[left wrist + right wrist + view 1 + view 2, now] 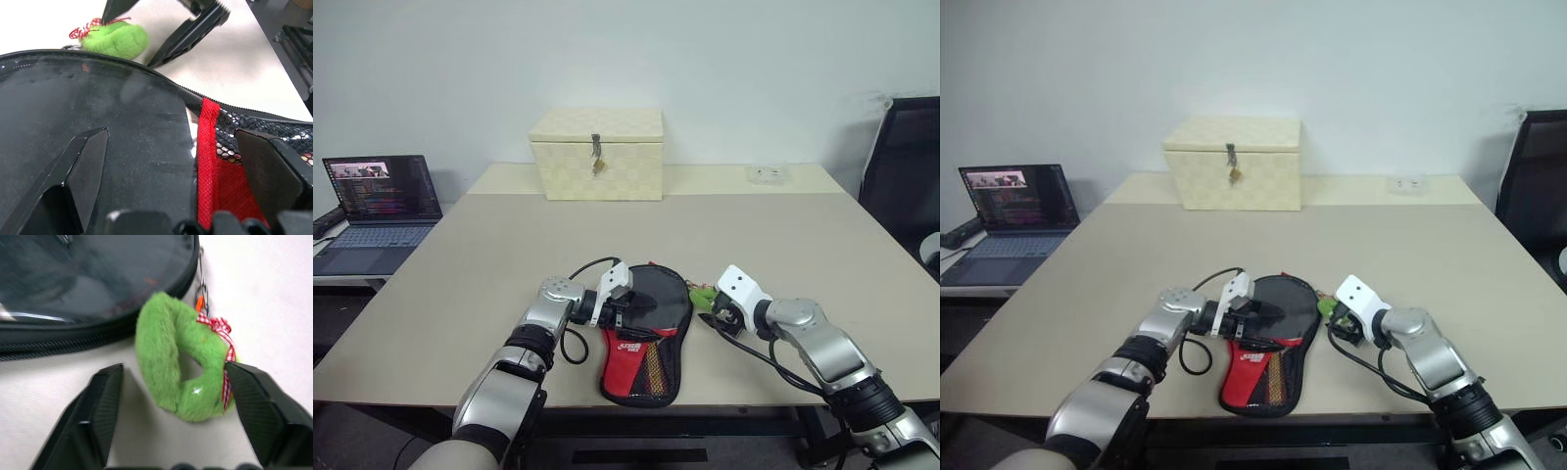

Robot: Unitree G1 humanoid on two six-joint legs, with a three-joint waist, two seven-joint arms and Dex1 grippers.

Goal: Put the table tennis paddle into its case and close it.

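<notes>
soft, limp case point(643, 338) on table point(783, 235); left gripper point(625, 311) spread wide over it, right gripper point(173, 418) open astride fuzzy green charm point(183, 369), likely best pull point for zip.

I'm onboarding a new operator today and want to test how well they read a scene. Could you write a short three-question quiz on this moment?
1. True or false: the cream box at the back of the table has its lid open.
2. What lies between the open fingers of the right gripper?
A. the green charm
B. a zipper tooth
C. nothing
3. The left gripper hangs open over which thing?

Key: 1 false; 2 A; 3 the case, its dark round end.
</notes>
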